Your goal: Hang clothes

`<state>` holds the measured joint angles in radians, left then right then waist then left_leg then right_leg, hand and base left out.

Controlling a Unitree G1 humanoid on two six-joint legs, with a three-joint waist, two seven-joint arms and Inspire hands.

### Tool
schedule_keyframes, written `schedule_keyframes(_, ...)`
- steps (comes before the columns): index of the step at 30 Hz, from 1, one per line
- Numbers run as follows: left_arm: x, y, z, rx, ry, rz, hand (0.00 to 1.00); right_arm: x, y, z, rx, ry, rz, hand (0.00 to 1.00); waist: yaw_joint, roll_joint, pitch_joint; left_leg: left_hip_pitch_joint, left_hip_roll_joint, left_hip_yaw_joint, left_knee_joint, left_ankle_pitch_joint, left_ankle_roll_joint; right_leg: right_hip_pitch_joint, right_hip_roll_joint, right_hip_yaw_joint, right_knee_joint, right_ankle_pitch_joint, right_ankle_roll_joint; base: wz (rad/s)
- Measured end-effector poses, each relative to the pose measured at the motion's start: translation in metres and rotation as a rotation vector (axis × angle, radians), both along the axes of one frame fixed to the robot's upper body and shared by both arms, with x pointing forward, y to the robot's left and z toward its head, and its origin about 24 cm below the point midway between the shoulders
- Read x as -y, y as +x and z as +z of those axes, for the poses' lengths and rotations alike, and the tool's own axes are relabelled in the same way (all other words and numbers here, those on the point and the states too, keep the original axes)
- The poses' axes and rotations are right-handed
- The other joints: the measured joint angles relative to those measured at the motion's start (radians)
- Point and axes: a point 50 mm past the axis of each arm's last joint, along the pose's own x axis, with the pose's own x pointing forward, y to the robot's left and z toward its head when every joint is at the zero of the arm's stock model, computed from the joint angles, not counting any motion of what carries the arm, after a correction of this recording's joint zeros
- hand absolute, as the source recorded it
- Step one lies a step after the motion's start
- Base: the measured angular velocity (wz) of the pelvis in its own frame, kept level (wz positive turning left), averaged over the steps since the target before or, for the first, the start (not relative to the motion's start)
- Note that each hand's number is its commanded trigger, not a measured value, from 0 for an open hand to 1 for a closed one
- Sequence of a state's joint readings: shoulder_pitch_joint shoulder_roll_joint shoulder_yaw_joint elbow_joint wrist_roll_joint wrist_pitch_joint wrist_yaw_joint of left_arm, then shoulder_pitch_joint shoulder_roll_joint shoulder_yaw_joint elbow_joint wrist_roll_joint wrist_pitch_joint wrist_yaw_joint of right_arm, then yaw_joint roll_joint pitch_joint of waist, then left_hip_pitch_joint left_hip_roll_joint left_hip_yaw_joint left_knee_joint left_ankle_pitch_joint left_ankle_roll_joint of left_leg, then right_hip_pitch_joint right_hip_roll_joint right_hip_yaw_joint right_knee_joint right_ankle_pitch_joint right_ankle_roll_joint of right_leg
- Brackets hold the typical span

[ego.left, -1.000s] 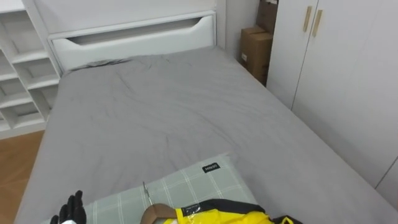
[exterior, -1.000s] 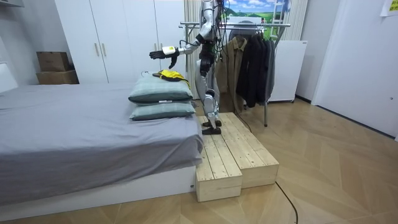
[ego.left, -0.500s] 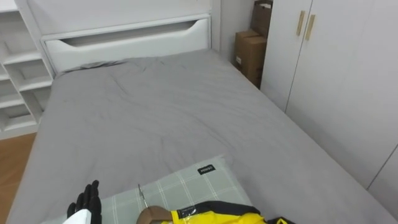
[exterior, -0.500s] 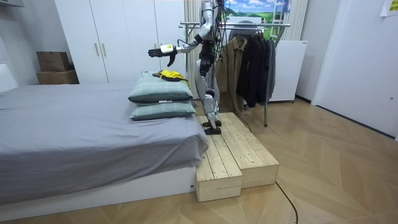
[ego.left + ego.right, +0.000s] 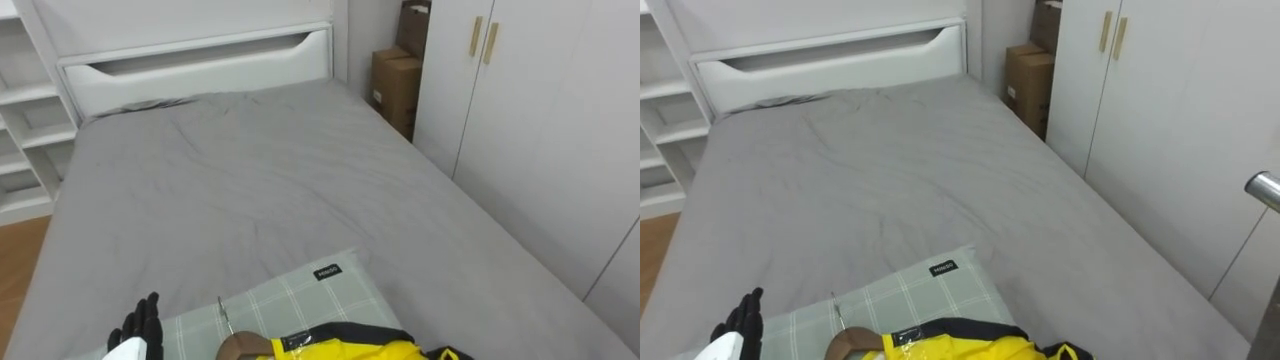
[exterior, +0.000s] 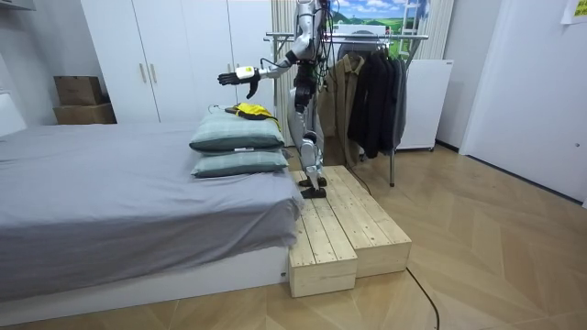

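A yellow garment with black trim [image 5: 350, 350] lies on a wooden hanger [image 5: 240, 347] whose metal hook [image 5: 224, 315] points up the bed. Both rest on a green checked pillow [image 5: 290, 298], the upper of two stacked pillows [image 6: 237, 136] at the near end of the bed. My left hand [image 5: 135, 334] hovers above the pillow's left side with straight fingers, open and holding nothing, left of the hanger and apart from it. In the room view I stand on a wooden platform [image 6: 339, 229] by the bed with my left arm stretched out over the pillows [image 6: 234, 77].
The grey bed [image 5: 250, 180] runs away to a white headboard [image 5: 200, 60]. White wardrobe doors [image 5: 540, 120] and cardboard boxes [image 5: 395, 75] line the right, and white shelves [image 5: 25, 130] stand at the left. A clothes rack [image 6: 367, 37] with dark coats [image 6: 371, 92] stands behind me.
My left hand has reached a little further over the pillow. The eye view has shifted slightly; the garment and hanger lie as before.
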<state>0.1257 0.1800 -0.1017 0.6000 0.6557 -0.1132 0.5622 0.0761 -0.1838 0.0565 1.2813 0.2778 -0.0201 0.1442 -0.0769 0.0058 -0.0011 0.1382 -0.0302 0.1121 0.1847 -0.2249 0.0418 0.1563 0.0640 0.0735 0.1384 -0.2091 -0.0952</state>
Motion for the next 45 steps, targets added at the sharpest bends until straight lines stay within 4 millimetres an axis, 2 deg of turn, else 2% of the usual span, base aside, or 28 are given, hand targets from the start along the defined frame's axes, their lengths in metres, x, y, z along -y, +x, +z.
schedule_keyframes(5,0.000,0.003,-0.001,-0.018,-0.047,0.023,0.00,-0.001,0.000,0.000,-0.002,-0.001,0.004,0.00,0.000,-0.004,0.0024,-0.001,0.000,0.000,-0.002,0.000,0.000,-0.001,0.000,-0.006,-0.001,0.000,0.000,0.00)
schedule_keyframes(10,-0.002,-0.002,-0.014,-0.090,-0.063,0.053,0.00,-0.003,-0.001,-0.001,-0.007,-0.007,0.000,0.00,0.000,-0.008,0.0026,-0.001,0.000,0.000,-0.002,0.000,0.000,-0.001,0.000,-0.007,-0.001,0.000,0.000,0.00)
schedule_keyframes(21,-0.001,-0.005,-0.021,-0.150,-0.068,0.061,0.00,-0.007,0.002,-0.002,-0.002,-0.002,0.003,0.00,-0.001,-0.010,0.0002,-0.017,0.001,0.000,-0.001,0.000,0.000,-0.020,-0.001,-0.009,0.005,0.000,0.000,0.00)
schedule_keyframes(31,0.007,0.005,-0.024,-0.170,-0.079,0.067,0.00,-0.008,0.009,-0.001,0.006,0.003,-0.007,0.00,-0.010,-0.003,-0.0020,-0.085,0.002,-0.010,0.013,0.001,0.000,-0.088,0.000,-0.019,0.032,0.001,-0.001,0.02)
schedule_keyframes(39,0.014,0.027,-0.021,-0.166,-0.078,0.048,0.00,-0.012,0.031,0.000,-0.002,0.004,0.065,0.00,-0.014,-0.009,0.0028,-0.150,0.004,-0.010,0.020,0.006,0.000,-0.158,0.002,-0.023,0.049,0.008,-0.003,0.00)
schedule_keyframes(45,0.015,0.040,-0.018,-0.164,-0.116,0.065,0.00,-0.015,0.045,0.002,-0.005,-0.012,0.130,0.00,-0.015,-0.004,0.0074,-0.169,0.014,-0.017,0.020,0.007,0.001,-0.175,0.005,-0.040,0.047,0.021,-0.005,0.02)
